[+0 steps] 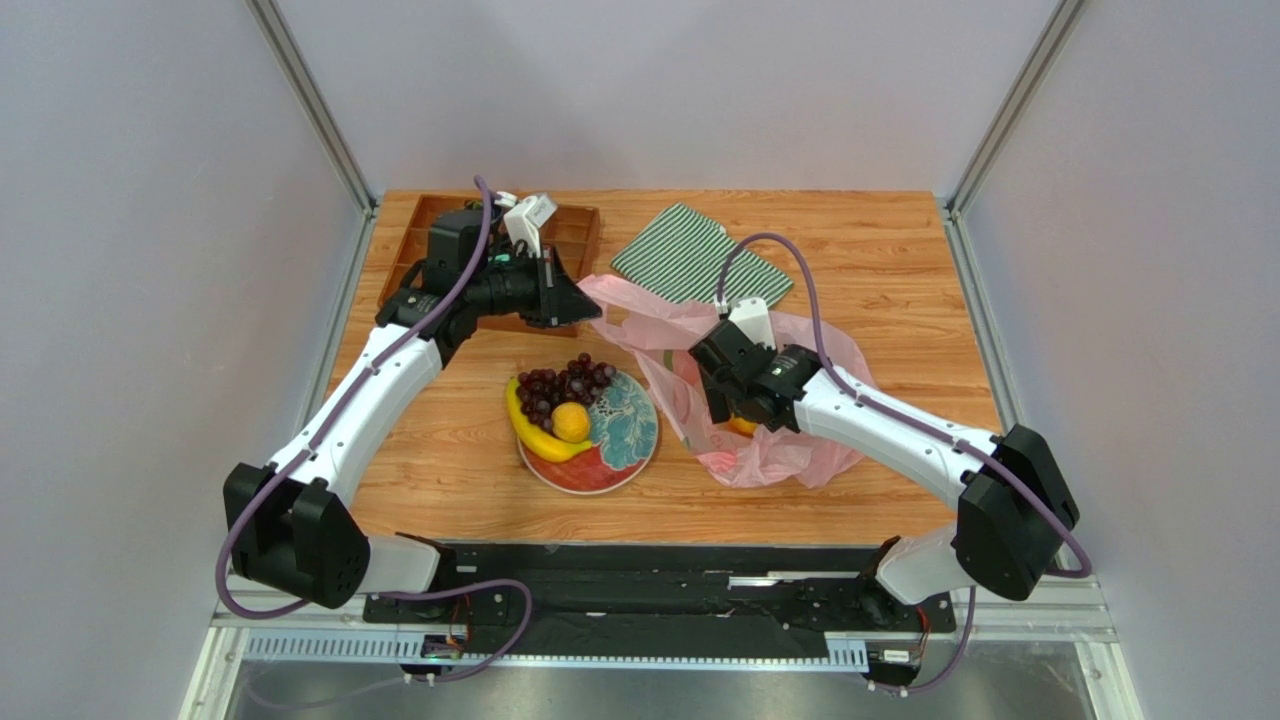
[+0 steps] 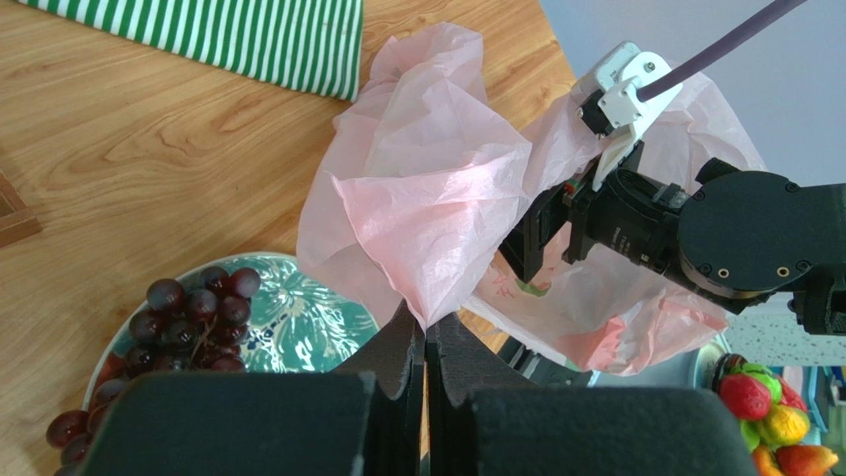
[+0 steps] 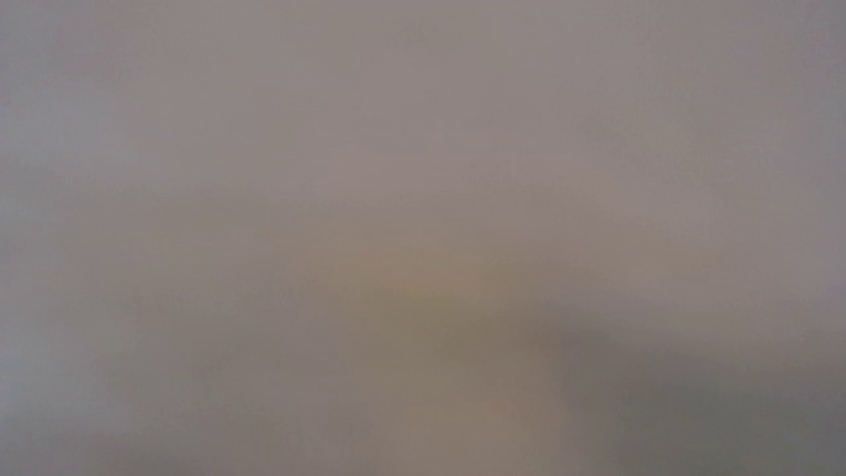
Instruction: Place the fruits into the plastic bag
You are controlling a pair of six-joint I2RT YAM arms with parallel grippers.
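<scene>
Pink plastic bag [image 2: 427, 188] lies just right of the plate [image 1: 624, 435], its edge clenched by the left gripper [image 2: 427, 322]. The right gripper [image 2: 548, 236] reaches into the mouth; I cannot tell its fingers' state. It looks like a drop-off. Next it must leave without snagging the film, then fetch the grapes [image 1: 568, 380] or banana [image 1: 535, 431].

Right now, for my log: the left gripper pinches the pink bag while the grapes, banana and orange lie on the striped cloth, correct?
No: the top view shows grapes, banana and orange on the plate, not the striped cloth. The rest holds.
</scene>
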